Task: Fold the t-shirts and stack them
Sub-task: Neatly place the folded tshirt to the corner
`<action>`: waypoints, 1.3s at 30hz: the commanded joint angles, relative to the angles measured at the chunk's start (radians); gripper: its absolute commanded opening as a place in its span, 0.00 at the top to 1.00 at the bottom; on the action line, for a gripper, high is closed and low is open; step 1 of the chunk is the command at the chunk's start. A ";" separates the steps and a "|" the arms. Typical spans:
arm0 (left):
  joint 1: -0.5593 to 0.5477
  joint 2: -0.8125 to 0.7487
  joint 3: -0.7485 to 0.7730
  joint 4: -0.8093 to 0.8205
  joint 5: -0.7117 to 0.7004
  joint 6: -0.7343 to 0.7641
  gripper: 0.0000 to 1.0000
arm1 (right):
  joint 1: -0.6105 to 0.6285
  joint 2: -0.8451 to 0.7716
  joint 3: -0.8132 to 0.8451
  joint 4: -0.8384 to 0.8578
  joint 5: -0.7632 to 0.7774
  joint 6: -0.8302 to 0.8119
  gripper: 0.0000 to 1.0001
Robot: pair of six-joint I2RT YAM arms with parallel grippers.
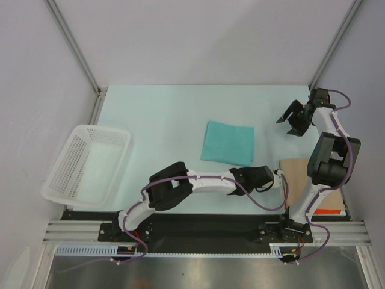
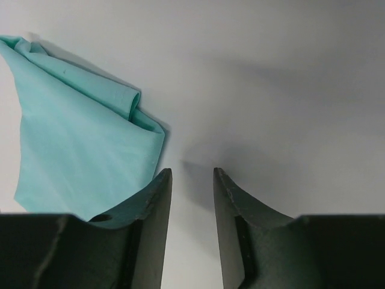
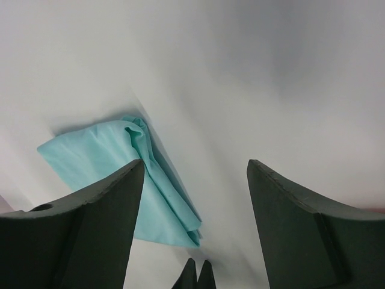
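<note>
Now the folded t-shirt (image 1: 228, 142) is lying flat on the worktop (image 1: 150, 120). It is looking soft, light and limp, so pinching its layered edge seems best. Near it the left end effector (image 2: 191, 174) is standing half spread and empty, and the right end effector (image 3: 195, 162) is gaping wide, empty too.

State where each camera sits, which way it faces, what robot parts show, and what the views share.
Top external: above and behind the bases, looking down at the table; left arm, right arm, basket and folded t-shirt show.
Left wrist: on the left arm, facing the table past the left gripper; t-shirt at left.
Right wrist: on the right arm, looking through the open right gripper at the t-shirt.
Shared: all three see the t-shirt.
</note>
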 commanded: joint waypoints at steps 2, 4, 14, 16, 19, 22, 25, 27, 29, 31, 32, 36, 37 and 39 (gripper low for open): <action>0.014 0.036 0.052 0.005 0.013 0.041 0.66 | -0.004 -0.032 0.007 0.024 -0.037 -0.024 0.25; 0.019 0.049 0.055 0.008 0.015 0.048 0.71 | -0.004 -0.028 0.007 0.021 -0.036 -0.026 0.25; 0.079 0.028 0.090 -0.024 0.092 0.009 1.00 | 0.017 -0.008 -0.023 0.026 -0.125 -0.018 0.00; 0.096 -0.009 0.096 -0.038 0.136 -0.007 1.00 | 0.013 0.002 -0.036 0.041 -0.201 -0.006 0.00; 0.116 -0.075 0.102 -0.076 0.199 -0.040 1.00 | 0.017 0.034 -0.036 0.038 -0.269 0.005 0.00; 0.131 -0.122 0.107 -0.102 0.221 -0.067 1.00 | 0.026 0.025 -0.054 0.063 -0.294 0.020 0.00; 0.134 -0.157 0.102 -0.112 0.205 -0.067 1.00 | 0.031 0.019 -0.077 0.075 -0.310 0.028 0.00; 0.143 -0.173 0.090 -0.107 0.219 -0.068 1.00 | 0.028 0.022 -0.095 0.083 -0.330 0.035 0.00; 0.143 -0.168 0.095 -0.125 0.236 -0.079 0.96 | 0.022 0.020 -0.105 0.087 -0.335 0.041 0.00; 0.145 -0.165 0.087 -0.136 0.273 -0.096 0.69 | 0.016 0.011 -0.117 0.090 -0.326 0.038 0.00; 0.145 -0.165 0.072 -0.135 0.283 -0.108 0.48 | 0.008 0.006 -0.120 0.090 -0.321 0.035 0.00; 0.134 -0.147 0.061 -0.130 0.273 -0.132 0.29 | -0.019 -0.008 -0.132 0.087 -0.320 0.017 0.00; 0.131 -0.139 0.055 -0.110 0.256 -0.131 0.25 | -0.026 -0.011 -0.138 0.087 -0.324 0.018 0.00; 0.123 -0.107 0.050 -0.099 0.235 -0.103 0.25 | -0.043 -0.026 -0.145 0.093 -0.329 0.020 0.00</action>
